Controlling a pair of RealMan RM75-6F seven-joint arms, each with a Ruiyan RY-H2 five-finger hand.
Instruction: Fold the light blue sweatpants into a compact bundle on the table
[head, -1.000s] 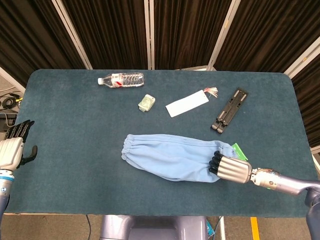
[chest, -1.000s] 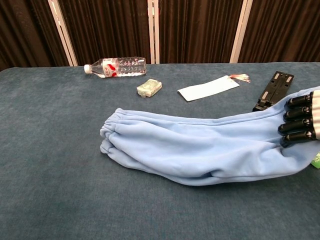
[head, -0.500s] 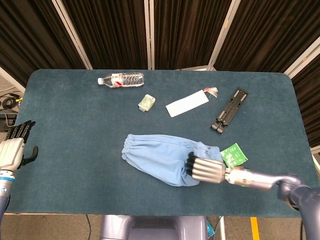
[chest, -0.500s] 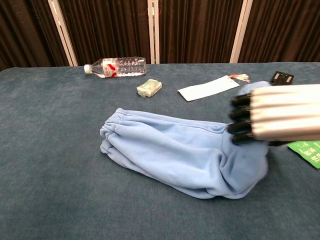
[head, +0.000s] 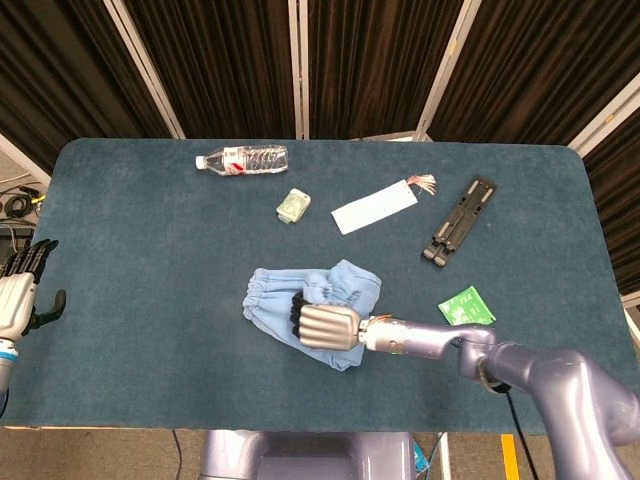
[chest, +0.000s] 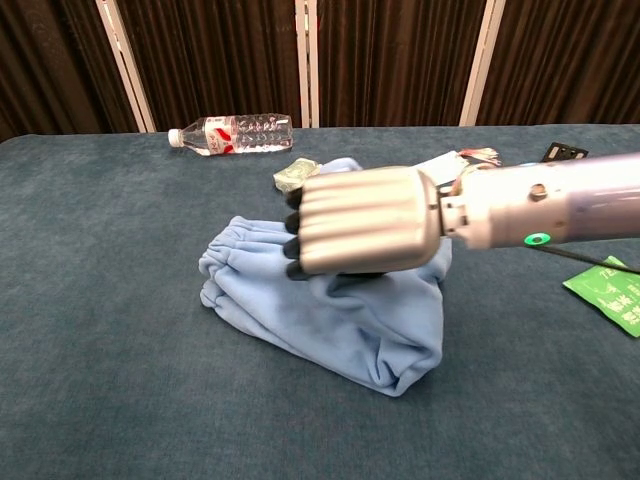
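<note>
1. In the head view, the right arm (head: 470, 345) comes in from about 4 o'clock and lies low across the table (head: 130, 260), reaching toward 9 o'clock. The right hand (head: 325, 325) is on the light blue sweatpants (head: 275, 298), knuckles up, with the fingers curled down into the cloth. It seems to grip a fold, but the contact under the palm is hidden.
2. The sweatpants are a short bunched pile slightly below the table's centre. One layer is turned over on top, and the gathered cuff points to 9 o'clock.
3. The left hand (head: 20, 300) is at the table's edge at 9 o'clock, well apart from the sweatpants. It holds nothing; its fingers are straight and a little apart.
4. From the sweatpants, a green packet (head: 466, 305) lies at 3 o'clock, a black stand (head: 460, 220) at 2 o'clock, a white paper strip (head: 373, 208) and a small wrapped packet (head: 293, 205) near 12 o'clock, and a water bottle (head: 243, 159) at 11 o'clock.
5. In the chest view, the right hand (chest: 365, 220) fills the centre. Its back faces the camera and its dark fingertips (chest: 295, 245) are bent down onto the sweatpants (chest: 340, 325), which lie folded under it.
</note>
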